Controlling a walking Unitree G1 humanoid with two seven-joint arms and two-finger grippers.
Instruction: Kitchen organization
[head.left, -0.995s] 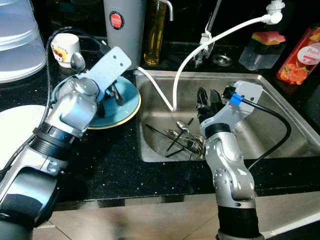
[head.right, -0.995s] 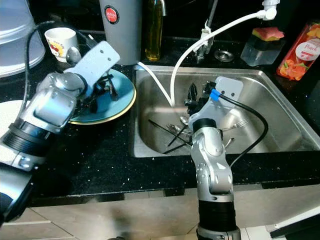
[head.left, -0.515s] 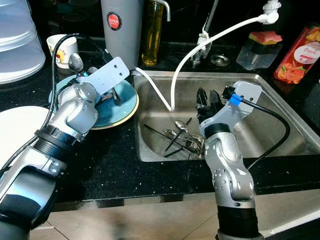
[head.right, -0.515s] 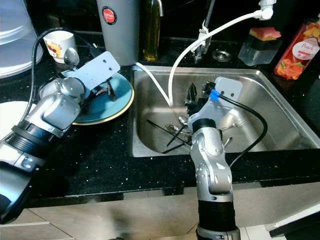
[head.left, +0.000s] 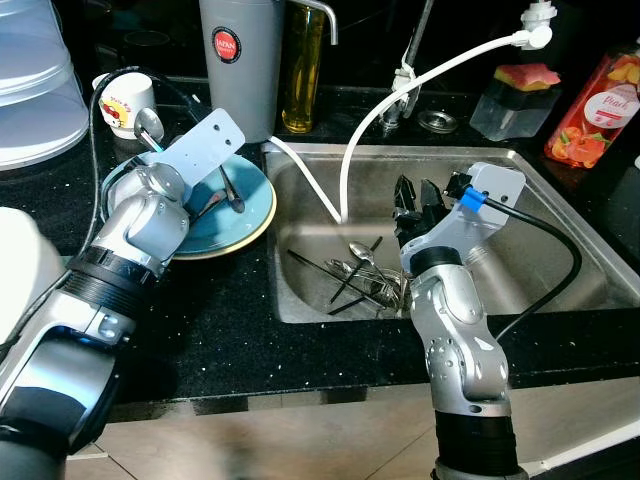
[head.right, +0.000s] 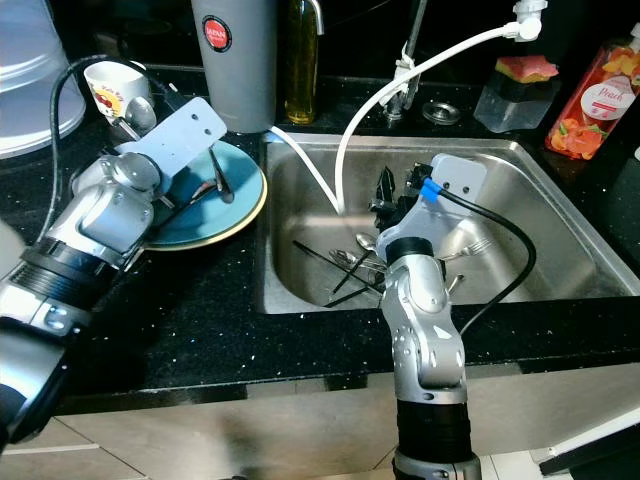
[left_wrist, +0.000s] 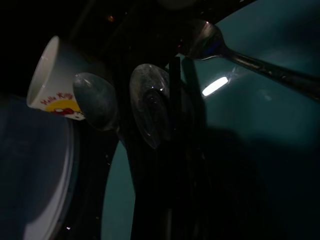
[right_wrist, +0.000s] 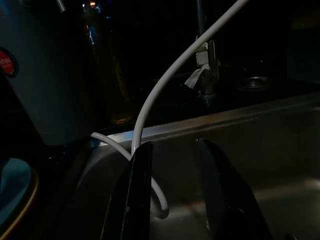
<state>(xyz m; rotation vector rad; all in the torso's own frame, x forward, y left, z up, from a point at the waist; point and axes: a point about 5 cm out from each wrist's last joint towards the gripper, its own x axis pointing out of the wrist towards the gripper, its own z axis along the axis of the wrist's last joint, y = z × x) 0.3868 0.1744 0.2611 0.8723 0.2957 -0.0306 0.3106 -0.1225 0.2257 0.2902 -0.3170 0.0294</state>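
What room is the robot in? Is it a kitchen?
Most likely a home kitchen. There is a steel sink set in a black counter, spoons and forks lying in the sink, and a blue plate beside it.

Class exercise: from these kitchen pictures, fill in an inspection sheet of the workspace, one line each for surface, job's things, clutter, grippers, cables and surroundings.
Surface: black speckled counter around a steel sink.
Job's things: teal plate left of the sink, spoons lying on it; loose cutlery in the sink.
Clutter: cup, grey flask, oil bottle, sponge box, red pack, clear lid.
Grippers: left gripper over the plate, by two spoon bowls; right gripper open above the sink, holding nothing.
Cables: white hose drops into the sink; black cable loops off the right wrist.
Surroundings: tap behind the sink; tiled floor below.
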